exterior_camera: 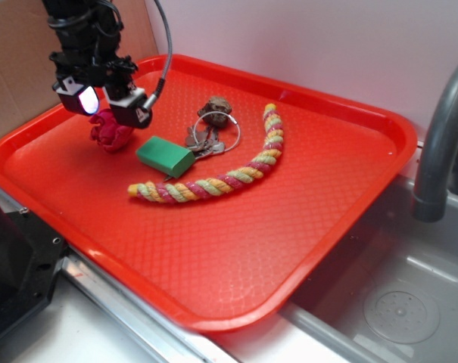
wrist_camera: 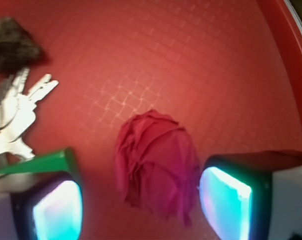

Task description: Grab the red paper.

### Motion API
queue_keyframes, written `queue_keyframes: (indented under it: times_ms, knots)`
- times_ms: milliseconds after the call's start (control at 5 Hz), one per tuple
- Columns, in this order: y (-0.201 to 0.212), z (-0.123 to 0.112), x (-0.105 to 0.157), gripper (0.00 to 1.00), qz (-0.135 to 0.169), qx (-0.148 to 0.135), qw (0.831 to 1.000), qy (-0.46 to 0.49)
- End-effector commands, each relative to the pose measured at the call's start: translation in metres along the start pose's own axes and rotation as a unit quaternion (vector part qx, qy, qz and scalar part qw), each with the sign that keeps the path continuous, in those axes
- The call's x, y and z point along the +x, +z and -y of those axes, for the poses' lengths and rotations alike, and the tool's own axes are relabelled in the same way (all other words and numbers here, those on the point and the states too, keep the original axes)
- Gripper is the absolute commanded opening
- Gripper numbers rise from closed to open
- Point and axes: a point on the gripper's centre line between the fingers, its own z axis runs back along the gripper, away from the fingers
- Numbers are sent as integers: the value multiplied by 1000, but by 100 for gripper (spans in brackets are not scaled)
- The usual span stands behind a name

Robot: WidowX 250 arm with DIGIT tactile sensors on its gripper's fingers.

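Hovering over the red tray [exterior_camera: 304, 249], the gripper [exterior_camera: 111, 106] stands wide open with nothing held; the red paper [wrist_camera: 155, 167] lies on the tray floor just below, between the two fingertips [wrist_camera: 225, 200], apparently touching neither; the green block [exterior_camera: 165, 156] sits just beside one finger; keys [wrist_camera: 18, 112] and a brown lump [exterior_camera: 216, 108] lie beyond it

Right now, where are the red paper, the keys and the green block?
red paper [wrist_camera: 155, 167]: wrist view, middle of the crumpled wad.
keys [wrist_camera: 13, 117]: wrist view, on the silver blades.
green block [exterior_camera: 165, 156]: exterior view, centre of its top face.
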Motion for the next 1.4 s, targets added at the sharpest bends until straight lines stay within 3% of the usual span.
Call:
queue_keyframes:
  times_ms: [0,400,600,1200]
  knots:
    - [-10,-21,20,100,12,22,1000,10]
    - [-24,-31,16,100,-5,43,999,15]
    - [-25,-28,13,0,-4,53,998,18]
    - [-1,-25,15,0,12,44,999,1]
